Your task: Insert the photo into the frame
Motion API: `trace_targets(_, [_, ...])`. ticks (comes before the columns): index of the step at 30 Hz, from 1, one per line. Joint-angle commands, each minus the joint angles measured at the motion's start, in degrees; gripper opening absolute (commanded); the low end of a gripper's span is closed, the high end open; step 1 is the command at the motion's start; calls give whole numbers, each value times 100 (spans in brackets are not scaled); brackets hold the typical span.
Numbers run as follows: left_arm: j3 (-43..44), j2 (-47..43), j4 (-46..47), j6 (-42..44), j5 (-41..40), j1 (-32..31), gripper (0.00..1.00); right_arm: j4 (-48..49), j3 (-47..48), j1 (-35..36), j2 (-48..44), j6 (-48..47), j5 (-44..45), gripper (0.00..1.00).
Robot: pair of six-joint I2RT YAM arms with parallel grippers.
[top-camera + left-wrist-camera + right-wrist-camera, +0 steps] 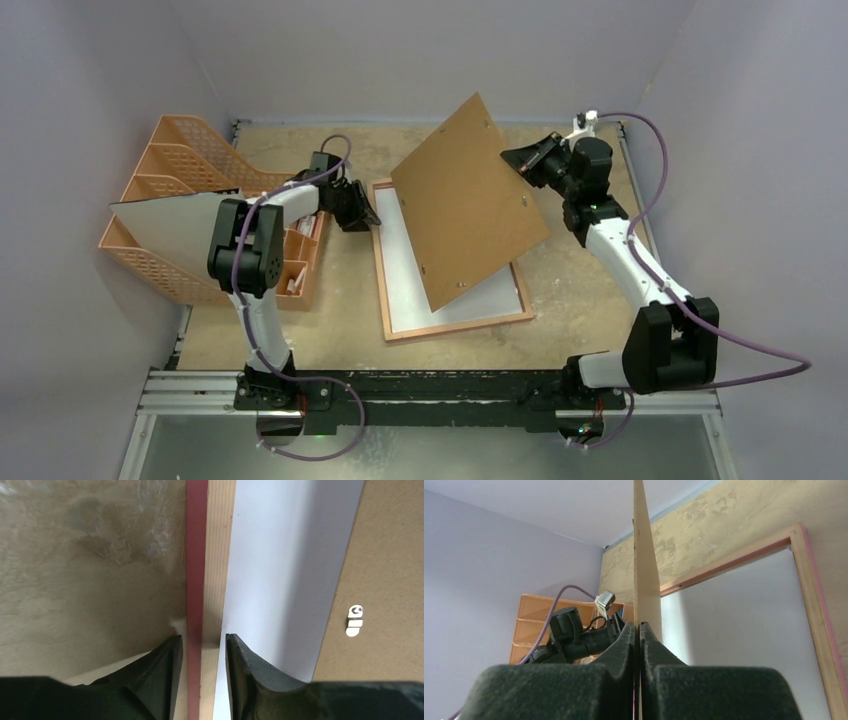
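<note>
Counter [580,300] carries the frame [460,327] face down, long axis running away from the bases, with the photo [405,270] white side up inside it. Backing board [465,200] leans over both, its upper right edge pinched in the right hand [515,160]. Left hand [204,640] straddles the frame's left rim; whether it clamps cannot be told.

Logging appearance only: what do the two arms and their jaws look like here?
The left arm and right arm match: white links between bulky black joint housings. A purple cable loops loosely along each. The jaws are matte black, wedge-shaped, with a grainy surface. No markings are legible.
</note>
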Motion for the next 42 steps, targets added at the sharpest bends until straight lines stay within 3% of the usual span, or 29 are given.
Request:
trace_targets(1, [217, -101, -558, 173, -685, 91, 45, 1360, -317, -26, -320, 855, -251, 0])
trace_targets(4, [306, -331, -706, 193, -801, 99, 55, 1832, -751, -23, -341, 1119, -266, 0])
trace_targets(10, [378, -763, -919, 241, -1109, 101, 57, 2566, -1383, -15, -382, 1425, -326, 0])
trace_targets(14, [215, -879, -851, 290, -1307, 103, 54, 3180, -1826, 1, -352, 1704, -410, 0])
trace_targets(21, [-130, -800, -560, 166, -978, 108, 47, 3885, -2335, 116, -259, 2157, -270, 0])
trace_targets(42, [-573, -603, 52, -156, -338, 108, 42, 4048, -2937, 449, -191, 2360, 741, 0])
